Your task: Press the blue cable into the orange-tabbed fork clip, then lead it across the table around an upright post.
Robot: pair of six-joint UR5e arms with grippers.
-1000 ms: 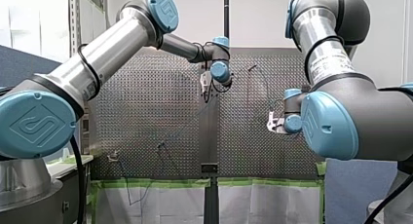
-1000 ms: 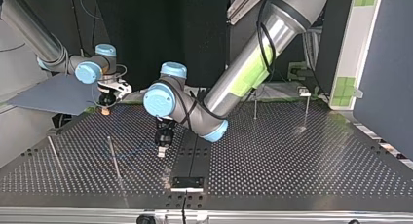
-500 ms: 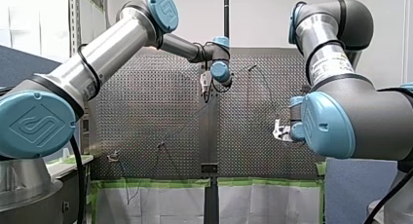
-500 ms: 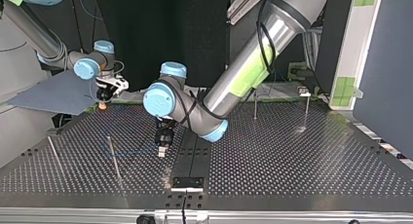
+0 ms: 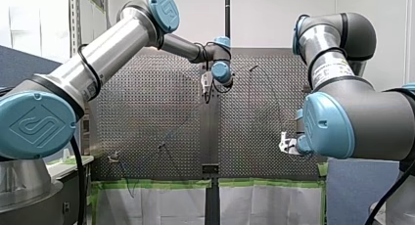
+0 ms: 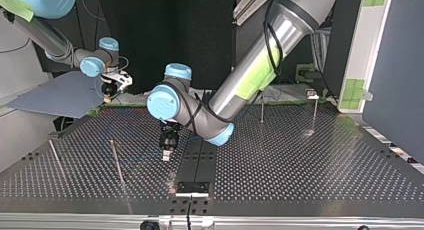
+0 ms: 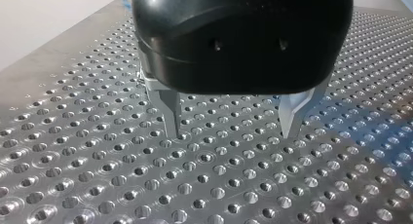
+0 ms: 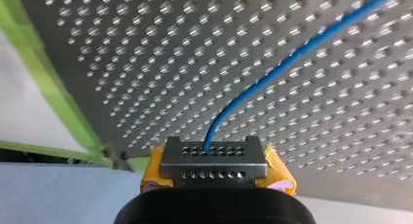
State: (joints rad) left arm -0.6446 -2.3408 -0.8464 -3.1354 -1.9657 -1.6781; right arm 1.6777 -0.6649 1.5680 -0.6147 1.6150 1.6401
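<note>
1. Blue cable (image 8: 292, 58) comes out from between the right gripper's (image 8: 213, 158) yellow pads (image 8: 278, 175), which hold the grey block at its end.
2. It runs away ahead of that gripper, over the table (image 8: 146, 63) full of holes.
3. The left gripper (image 7: 231, 131) has its metal fingers (image 7: 169, 112) wide apart, with nothing between them.
4. Their tips hang just above the table, pointing down at the holes.

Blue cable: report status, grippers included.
Left gripper open, empty, just above the table. Right gripper holding the grey block at blue cable's end, near the table's edge. Nothing seen blocking.
</note>
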